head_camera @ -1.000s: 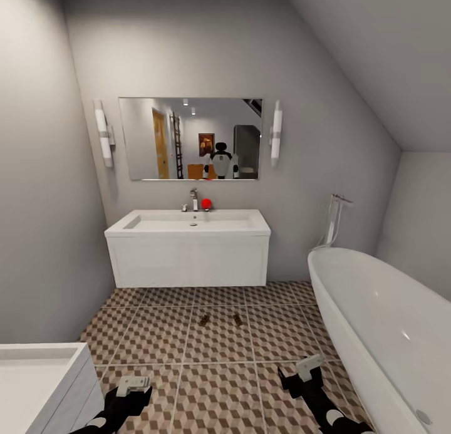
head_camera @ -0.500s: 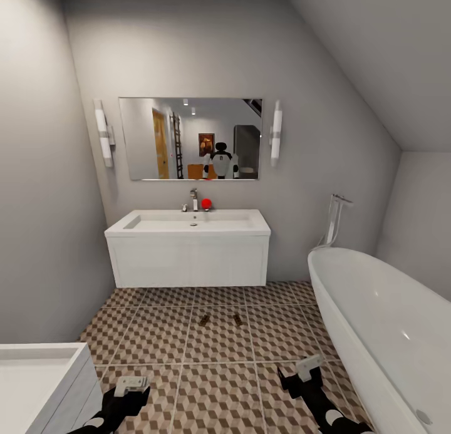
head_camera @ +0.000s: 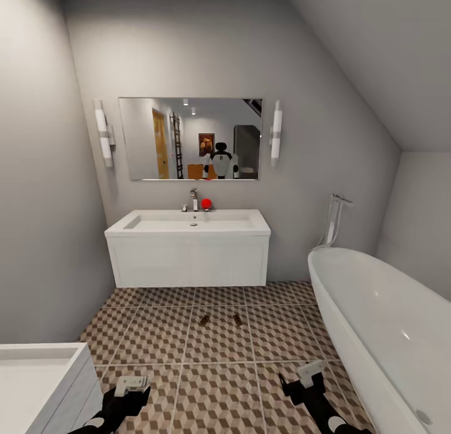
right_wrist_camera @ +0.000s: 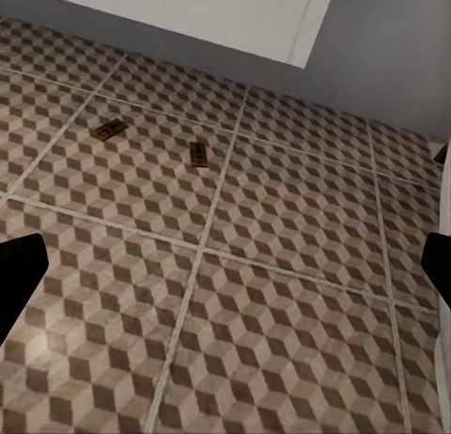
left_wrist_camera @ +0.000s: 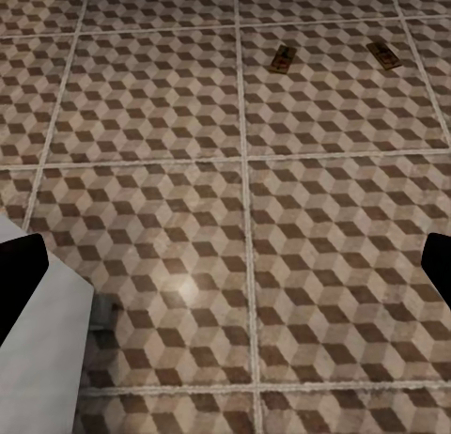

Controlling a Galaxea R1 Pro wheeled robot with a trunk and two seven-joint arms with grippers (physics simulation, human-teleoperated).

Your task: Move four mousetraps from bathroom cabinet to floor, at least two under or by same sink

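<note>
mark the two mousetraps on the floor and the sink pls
Left mousetrap (head_camera: 204, 319), head view: middle of its wooden board.
Right mousetrap (head_camera: 237, 319), head view: middle of its wooden board.
Sink (head_camera: 188, 223), head view: bare white basin bottom, below the tap.

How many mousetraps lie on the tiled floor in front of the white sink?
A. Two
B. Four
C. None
A: two mousetraps, one and the other, lie apart on the same tile of the bathroom floor, in front of the sink.
</note>
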